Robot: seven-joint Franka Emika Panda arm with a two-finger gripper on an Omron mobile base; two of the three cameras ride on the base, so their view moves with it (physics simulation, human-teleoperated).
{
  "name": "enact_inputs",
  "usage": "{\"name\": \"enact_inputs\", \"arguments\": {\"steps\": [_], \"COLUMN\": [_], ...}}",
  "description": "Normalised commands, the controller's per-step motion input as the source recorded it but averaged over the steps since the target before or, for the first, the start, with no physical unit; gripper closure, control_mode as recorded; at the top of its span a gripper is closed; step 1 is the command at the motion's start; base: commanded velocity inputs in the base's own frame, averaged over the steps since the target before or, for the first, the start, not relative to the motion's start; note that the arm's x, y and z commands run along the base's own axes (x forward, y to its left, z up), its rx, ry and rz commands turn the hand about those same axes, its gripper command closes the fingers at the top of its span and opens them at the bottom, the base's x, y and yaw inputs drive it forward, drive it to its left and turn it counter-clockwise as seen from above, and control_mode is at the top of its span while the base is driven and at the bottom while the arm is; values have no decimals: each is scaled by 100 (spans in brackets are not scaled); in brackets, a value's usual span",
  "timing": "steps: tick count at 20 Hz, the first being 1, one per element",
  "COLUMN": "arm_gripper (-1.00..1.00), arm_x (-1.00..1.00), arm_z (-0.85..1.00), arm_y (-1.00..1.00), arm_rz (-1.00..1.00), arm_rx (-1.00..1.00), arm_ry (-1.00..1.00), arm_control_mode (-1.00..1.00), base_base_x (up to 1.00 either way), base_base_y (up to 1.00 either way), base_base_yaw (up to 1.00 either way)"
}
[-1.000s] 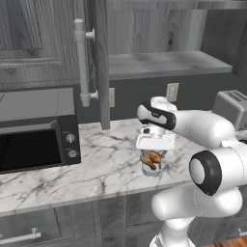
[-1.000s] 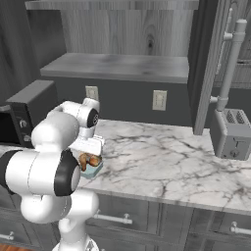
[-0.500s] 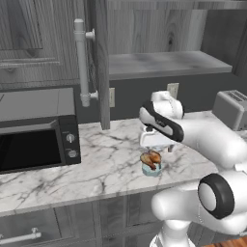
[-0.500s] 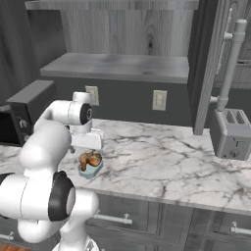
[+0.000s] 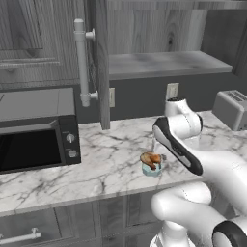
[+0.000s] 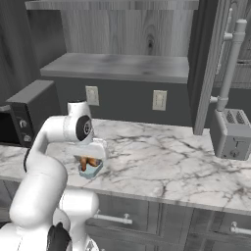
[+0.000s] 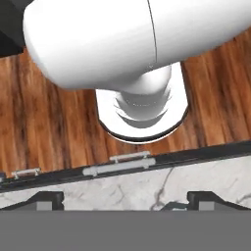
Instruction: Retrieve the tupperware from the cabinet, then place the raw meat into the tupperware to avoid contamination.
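With the lumpy brown-orange raw meat (image 5: 151, 158) lying inside the pale teal translucent plastic tupperware (image 5: 152, 168), the spread tool (image 7: 125, 198) is best lifted straight clear.

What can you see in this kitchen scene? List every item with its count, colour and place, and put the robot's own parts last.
tupperware: one, pale teal, on the counter near its front edge.
raw meat: one, brown-orange, inside the tupperware.
cabinet: one, dark grey, above the counter, door open, grey shelf bare.
microwave: one, black and grey, left end of the counter.
toaster: one, grey metal, right end of the counter.
wall outlets: two, pale, on the wall under the cabinet.
counter: one, white marble, over grey drawers.
arm: one, white, bent over the tupperware.
gripper: one, dark fingertips, open, holding nothing.
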Motion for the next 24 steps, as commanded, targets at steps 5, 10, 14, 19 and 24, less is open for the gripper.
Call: {"name": "enact_inputs", "arguments": {"steps": [5,10,14,19,24], "arm_gripper": [-100,-100,-100,-100,-100], "arm_x": [-64,-77,-81,-77,-32], "arm_z": [5,16,1,0,0], "arm_y": [-40,-28,-27,-38,-41], "arm_rz": [-11,-5,-2,0,1], "arm_rx": [4,0,0,1,1], "arm_ry": [-10,-22,-28,-23,-12], "arm_control_mode": [-100,-100,-100,-100,-100], "base_base_x": [0,0,0,0,0], "base_base_y": [0,0,0,0,0], "base_base_yaw": [0,0,0,0,0]}}
